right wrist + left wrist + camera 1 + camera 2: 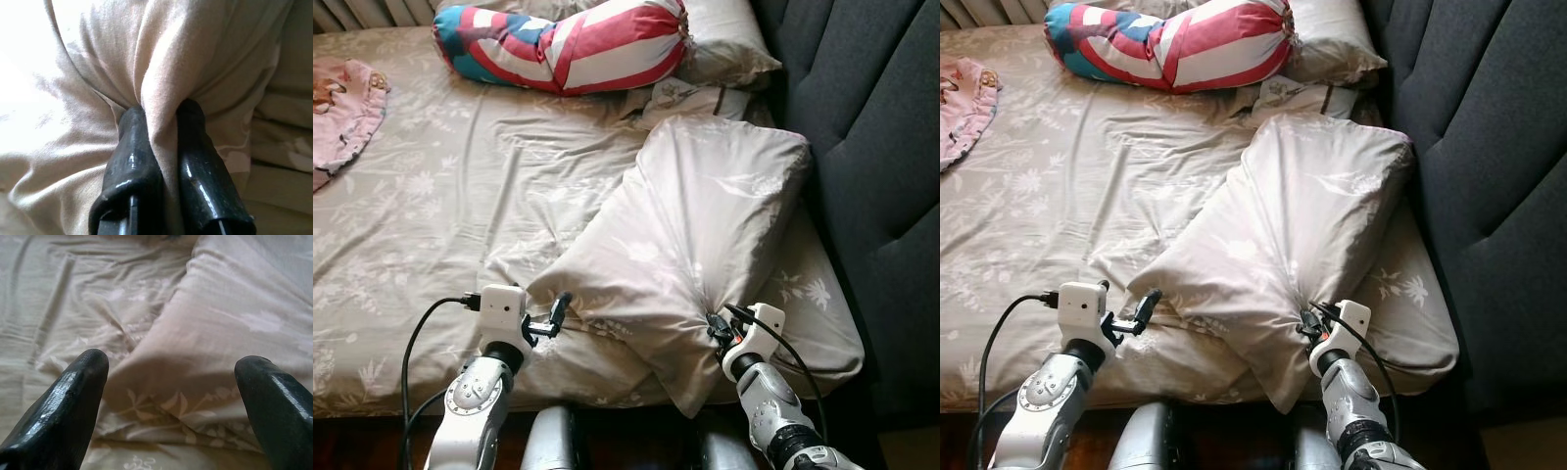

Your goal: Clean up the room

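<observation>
Pinching a fold of the beige pillow [695, 235], the right gripper [713, 323] has its fingers pressed together on the cloth at the pillow's near edge. Pillow lies diagonally on the bed [440, 206] beside the dark headboard [871, 147]. Left gripper [558, 311] hovers spread, just beside the pillow's near-left corner.

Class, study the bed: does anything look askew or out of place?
Yes. The large beige floral pillow lies diagonally, its corner overhanging the bed's edge, bunched where the right gripper pinches it. The left gripper is open beside it.
</observation>
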{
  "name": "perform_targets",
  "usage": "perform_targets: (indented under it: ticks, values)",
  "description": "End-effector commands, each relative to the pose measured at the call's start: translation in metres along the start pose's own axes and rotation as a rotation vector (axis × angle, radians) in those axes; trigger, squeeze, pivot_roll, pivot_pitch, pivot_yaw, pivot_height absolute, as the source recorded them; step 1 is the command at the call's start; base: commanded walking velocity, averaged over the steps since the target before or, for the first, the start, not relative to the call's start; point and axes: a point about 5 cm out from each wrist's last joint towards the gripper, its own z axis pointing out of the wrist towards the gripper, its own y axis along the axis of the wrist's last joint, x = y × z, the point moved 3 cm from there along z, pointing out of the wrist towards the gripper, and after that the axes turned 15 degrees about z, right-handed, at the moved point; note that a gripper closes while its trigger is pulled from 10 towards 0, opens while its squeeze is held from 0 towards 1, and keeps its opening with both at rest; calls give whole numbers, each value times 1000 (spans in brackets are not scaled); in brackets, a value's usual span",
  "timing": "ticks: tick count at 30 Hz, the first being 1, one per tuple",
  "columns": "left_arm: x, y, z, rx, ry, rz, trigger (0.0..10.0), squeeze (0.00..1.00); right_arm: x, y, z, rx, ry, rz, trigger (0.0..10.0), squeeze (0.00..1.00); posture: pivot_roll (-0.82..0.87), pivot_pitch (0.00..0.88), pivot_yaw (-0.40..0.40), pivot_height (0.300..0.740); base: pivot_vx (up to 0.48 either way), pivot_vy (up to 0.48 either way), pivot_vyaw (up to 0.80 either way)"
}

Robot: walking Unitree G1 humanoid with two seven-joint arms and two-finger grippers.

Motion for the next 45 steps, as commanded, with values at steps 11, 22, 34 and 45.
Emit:
perform_targets:
  ticks: [11,22,34,45]
  values:
    - [-2,-8,6,10,23,-8,10000,0,-65,79,-25,-293,-343,-240,0,0,-62,72,-1,632,0,0,0]
    - [-3,-9,8,3,32,-12,10000,0,-89,179,-61,-625,-641,-384,0,0,-75,73,1,632,0,0,0]
    - [-2,-10,8,3,34,-10,10000,0,-106,215,-91,-763,-826,-419,0,0,-75,78,5,632,0,0,0]
    - [-2,-13,7,6,26,-6,10000,0,-108,190,-84,-686,-858,-417,10000,0,-69,80,11,632,0,0,0]
